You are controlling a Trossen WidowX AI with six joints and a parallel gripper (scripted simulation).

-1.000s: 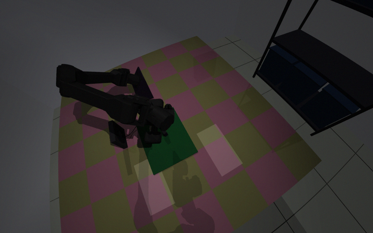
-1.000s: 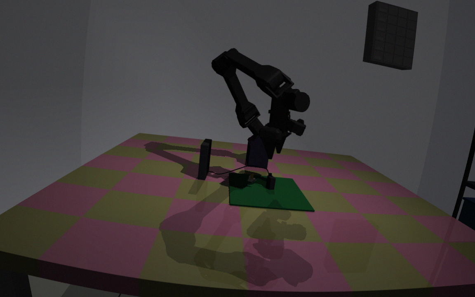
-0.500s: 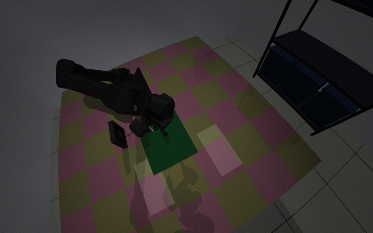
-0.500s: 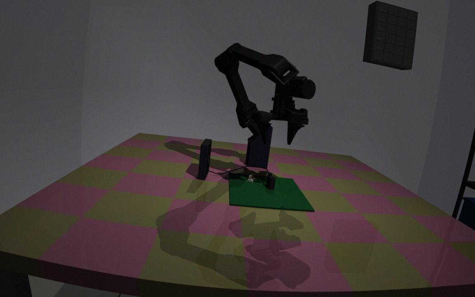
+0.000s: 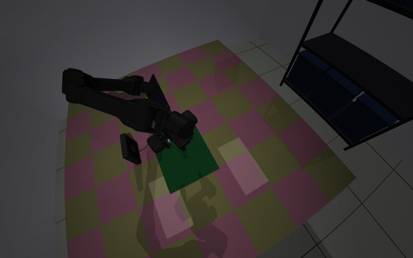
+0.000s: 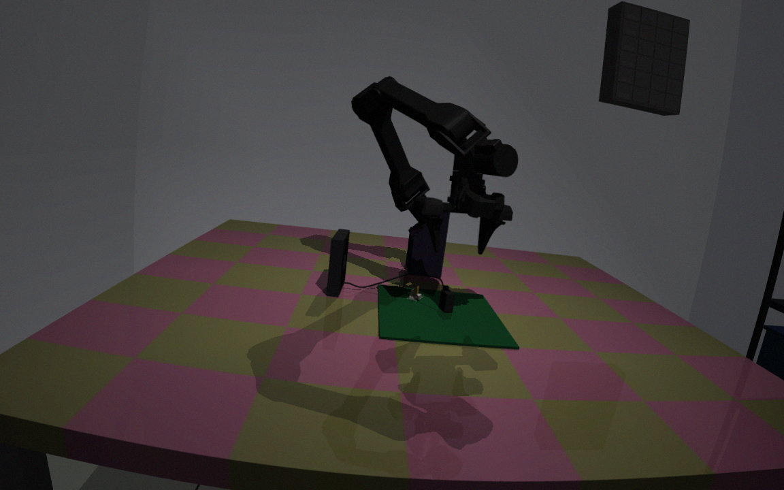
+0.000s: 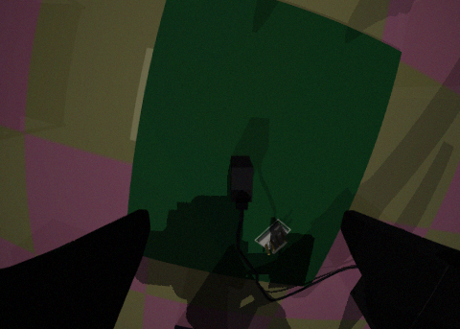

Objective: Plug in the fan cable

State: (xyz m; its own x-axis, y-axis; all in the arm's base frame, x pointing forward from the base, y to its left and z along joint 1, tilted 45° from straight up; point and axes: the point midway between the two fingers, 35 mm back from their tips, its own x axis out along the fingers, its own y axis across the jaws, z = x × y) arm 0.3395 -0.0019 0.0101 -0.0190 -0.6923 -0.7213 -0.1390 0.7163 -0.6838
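Pincer [image 6: 456,245] [image 7: 249,222] spread wide, nothing gripped — hanging above green board [image 5: 187,163] [image 6: 444,322] [image 7: 268,89], pointing down; 1 arm [image 5: 105,102] [image 6: 422,106] folded at elbow.

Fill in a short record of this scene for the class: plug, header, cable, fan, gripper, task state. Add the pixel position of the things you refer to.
plug: black [image 6: 446,299] [image 7: 241,177], on green board [image 6: 444,326] [image 7: 268,89], off the header
header: white base, metal pins [image 6: 415,295] [image 7: 272,236]
cable: black [image 6: 376,282] [image 7: 239,233], runs from fan to plug
fan: dark, upright beside board [image 5: 130,149] [image 6: 337,263]
gripper: open, empty, above board [image 6: 459,246] [image 7: 245,219]
task state: not plugged in
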